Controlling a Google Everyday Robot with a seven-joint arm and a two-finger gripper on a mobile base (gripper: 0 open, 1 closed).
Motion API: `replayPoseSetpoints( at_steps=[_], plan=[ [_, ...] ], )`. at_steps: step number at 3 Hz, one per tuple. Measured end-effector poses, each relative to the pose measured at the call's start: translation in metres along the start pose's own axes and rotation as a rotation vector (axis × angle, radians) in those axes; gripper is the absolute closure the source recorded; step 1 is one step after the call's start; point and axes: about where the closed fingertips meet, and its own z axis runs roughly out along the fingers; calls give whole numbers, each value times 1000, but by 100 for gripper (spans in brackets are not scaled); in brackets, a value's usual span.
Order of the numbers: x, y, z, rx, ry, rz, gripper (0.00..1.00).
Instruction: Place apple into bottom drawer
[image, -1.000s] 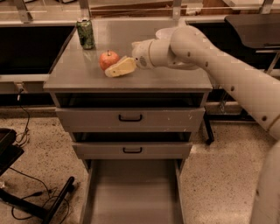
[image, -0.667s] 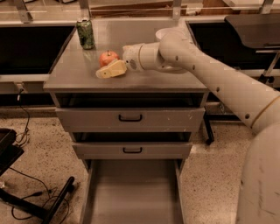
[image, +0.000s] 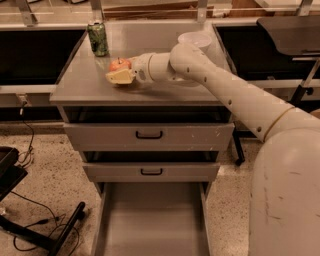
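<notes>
Leftward along the counter (image: 80, 86) the arm (image: 235, 100) has swung since the earlier frames. That brought the pincer (image: 119, 75) from a spot just right of the apple (image: 119, 64) to one hard against it. The apple itself sits about where it did, on the left half of the counter top, between the green can (image: 98, 38) at the back left corner and the white bowl (image: 195, 40) behind the arm. The relation that matters is this. The pincer reaches in from the right with its long axis running nearly level, right to left. The apple lies just on its far side, so that the pale front part of the pincer covers the fruit's lower edge. The two look to be touching, yet whether the pincer stands apart around the apple or has already clamped on it cannot be told from this angle. If the hold proves good, the next move is, by my reckoning, a lift and a carry toward the camera and well down. The bottom drawer (image: 152, 220) stands pulled out below the two shut upper drawers (image: 149, 136), squarely under the counter's front edge. The apple must clear that edge before it goes down.
</notes>
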Motion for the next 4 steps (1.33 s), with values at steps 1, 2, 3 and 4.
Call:
replayPoseSetpoints(
  at_steps=[1, 2, 3, 4],
  plan=[
    [0, 0, 1, -1, -1, 0, 66],
    [0, 0, 1, -1, -1, 0, 89],
    [-17, 10, -19, 20, 2, -48, 100],
    [-33, 39, -65, 61, 1, -108, 100]
  ],
)
